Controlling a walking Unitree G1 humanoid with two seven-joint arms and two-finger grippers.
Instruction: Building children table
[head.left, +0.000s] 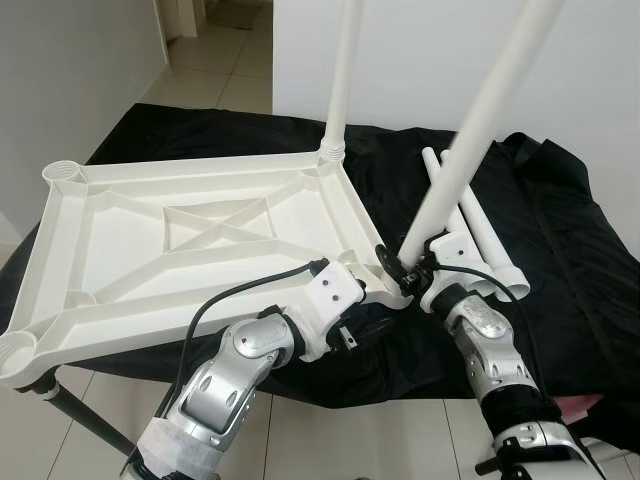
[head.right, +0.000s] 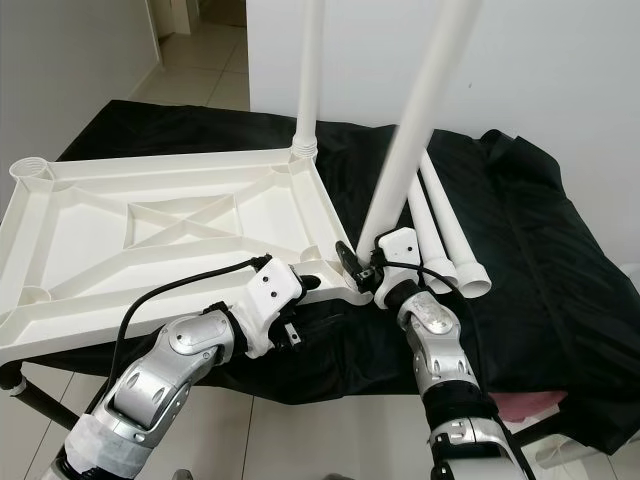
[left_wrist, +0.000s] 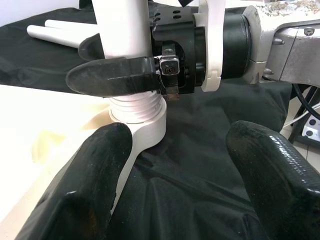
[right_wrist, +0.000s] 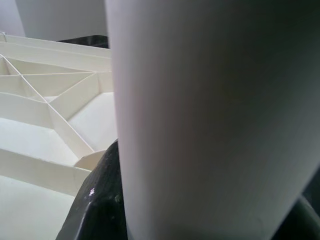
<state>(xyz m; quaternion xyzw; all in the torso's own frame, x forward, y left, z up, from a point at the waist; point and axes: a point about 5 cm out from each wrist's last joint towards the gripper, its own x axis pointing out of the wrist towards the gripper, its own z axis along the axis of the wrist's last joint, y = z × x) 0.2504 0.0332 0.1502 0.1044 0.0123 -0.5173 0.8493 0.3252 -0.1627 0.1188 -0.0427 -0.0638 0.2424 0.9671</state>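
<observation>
Left eye view: white tabletop (head.left: 190, 240) lies underside up on a bench draped in black cloth (head.left: 560, 260). One leg (head.left: 342, 80) stands upright in the tabletop's far corner socket. Right gripper (head.left: 408, 268) fingers clenched around a second leg (head.left: 470, 130), tilted, its threaded end seated at the tabletop's near corner socket (left_wrist: 145, 125). Left gripper (left_wrist: 175, 165) fingers released, spread either side of that socket. Two spare legs (head.left: 480, 235) lie on the cloth just beside the tabletop.

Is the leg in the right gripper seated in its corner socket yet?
Started, not fully: the leg meets the socket, threads showing above the rim, held by the right gripper.
</observation>
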